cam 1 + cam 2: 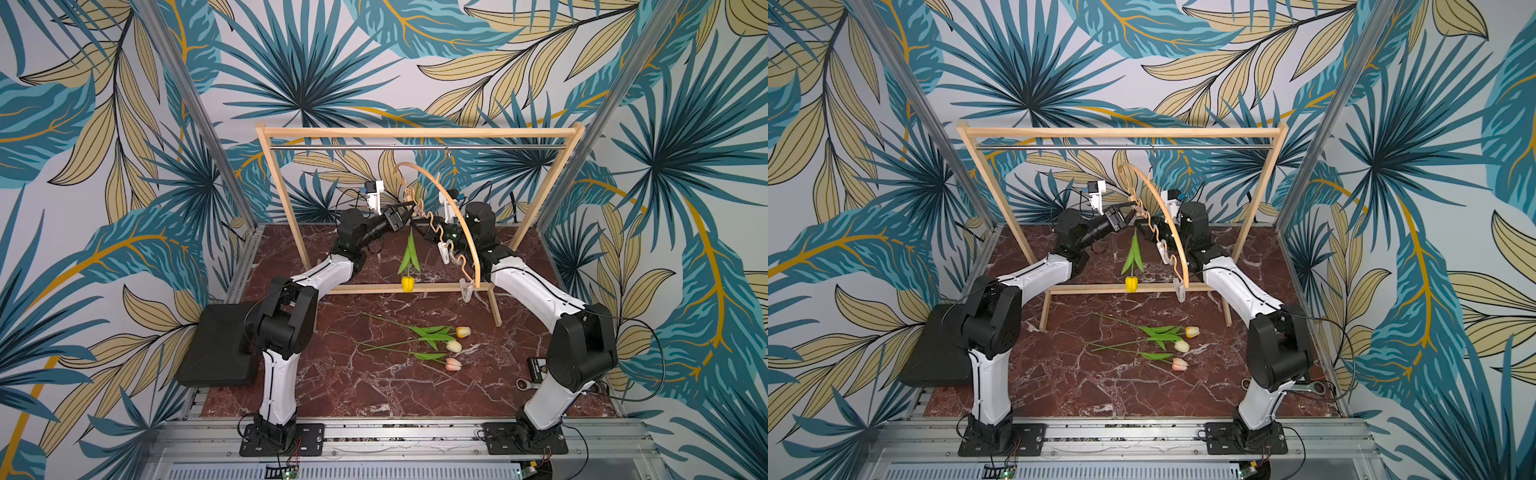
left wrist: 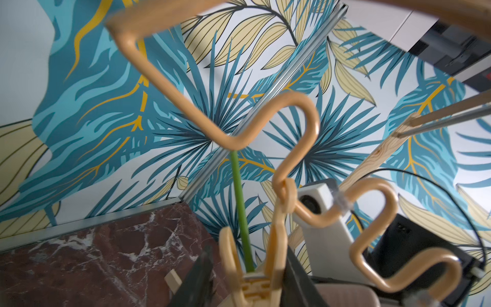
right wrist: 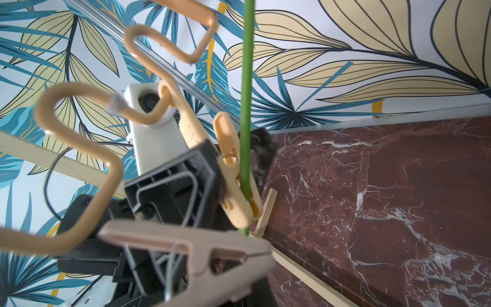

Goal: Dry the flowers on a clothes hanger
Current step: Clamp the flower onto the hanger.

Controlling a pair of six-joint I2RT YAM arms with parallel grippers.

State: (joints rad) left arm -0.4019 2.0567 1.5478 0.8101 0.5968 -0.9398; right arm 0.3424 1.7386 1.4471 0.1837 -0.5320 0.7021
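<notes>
**Drying rig, seen from above.** The clothes hanger (image 1: 424, 169) hangs by its hook from the metal rail (image 1: 353, 147) of the wooden rack (image 1: 415, 133), which stands at the 12 o'clock side of the bench (image 1: 374, 395). The hanger is turned almost end-on in both top views.

The yellow tulip (image 1: 409, 259) hangs head down below the hanger's wavy bar (image 2: 186, 103). Its green stem (image 3: 247, 79) is pinched in a beige clip (image 3: 233, 186) (the clip's own mouth is shut on the stem).

The left jaws reach in from 9 o'clock and stand partway open on either side of that clip's handles; whether they touch it cannot be told. The right jaws, at 3 o'clock of the stem, are closed beside a second clip (image 3: 186, 249); what they pinch, if anything, is hidden.

An orange-yellow tulip (image 1: 462, 331), a cream-white tulip (image 1: 454, 345) and a pink tulip (image 1: 453, 364) lie near mid-bench, heads toward 3 o'clock.
</notes>
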